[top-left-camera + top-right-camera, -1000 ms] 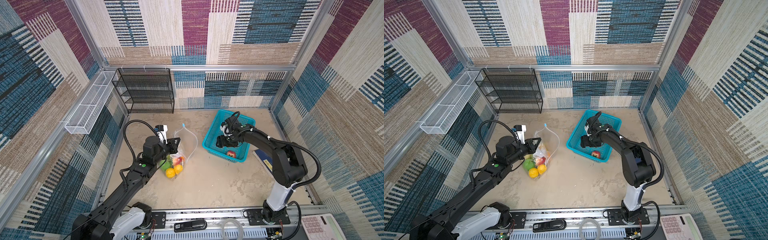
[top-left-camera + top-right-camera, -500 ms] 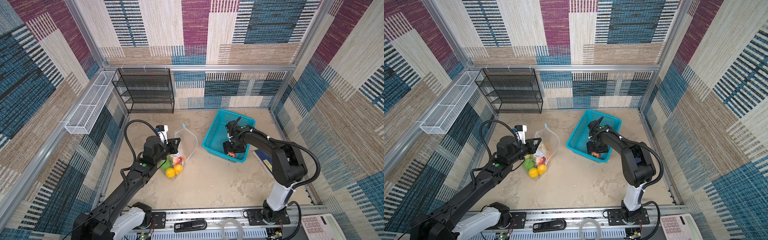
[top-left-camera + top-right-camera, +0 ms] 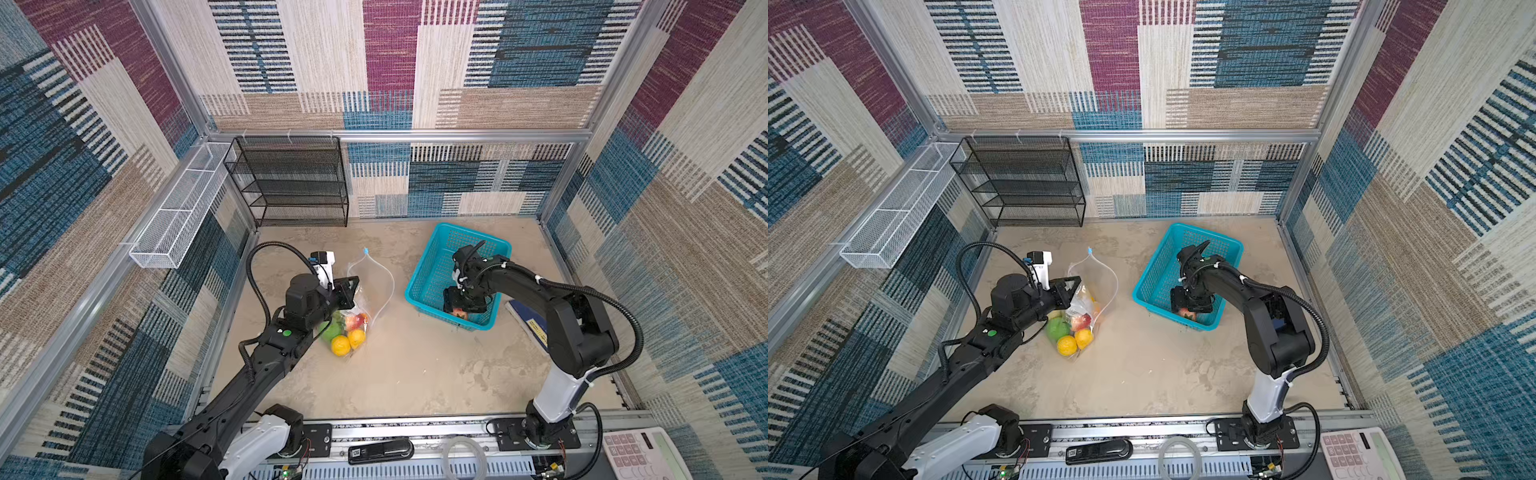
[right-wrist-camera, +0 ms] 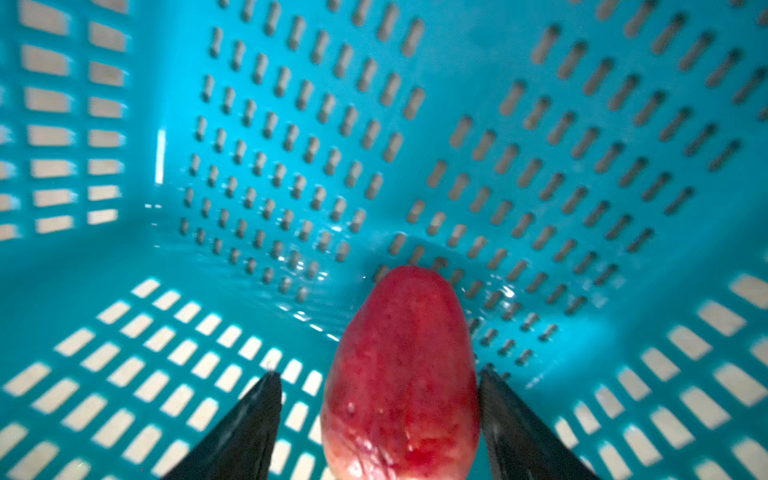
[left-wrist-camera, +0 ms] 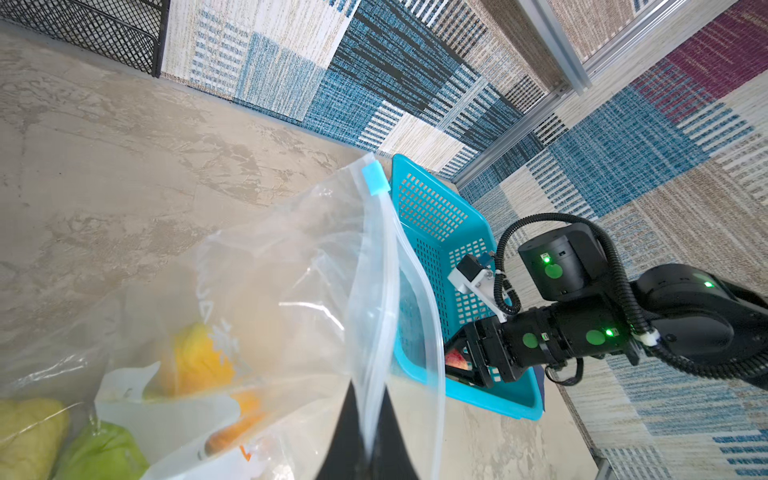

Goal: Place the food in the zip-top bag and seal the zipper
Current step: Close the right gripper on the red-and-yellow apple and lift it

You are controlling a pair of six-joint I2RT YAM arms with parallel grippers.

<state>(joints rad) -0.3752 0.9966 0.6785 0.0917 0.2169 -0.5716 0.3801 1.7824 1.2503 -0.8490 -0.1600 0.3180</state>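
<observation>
— Nearest on the counter (image 3: 415, 365)?
— A heap of food (image 3: 340, 345), yellow, orange, green and red, bunched in the low end of the zip-top bag (image 3: 370, 291), left of the middle, lying on the counter. White label patch (image 5: 174, 411) on the clear film over it.
— Just behind that?
— The left hand (image 5: 368, 399), pinched together on the zipper (image 5: 386, 270), lifting that stretch of rim off the counter. Gaping at the mouth, not sealed. Light-blue slider (image 3: 366, 251) at the far tip of the rim.
— Over on the right?
— A turquoise basket (image 3: 419, 270), near the bag but not touching. Down inside, the right hand (image 4: 380, 376), fingers apart, one on either side of a red fruit (image 4: 401, 374) in the basket's near corner. Clear gap on one side; on the other, touching or just shy, hard to tell.
— Farthest back?
— A black wire rack (image 3: 291, 183), against the back wall.
</observation>
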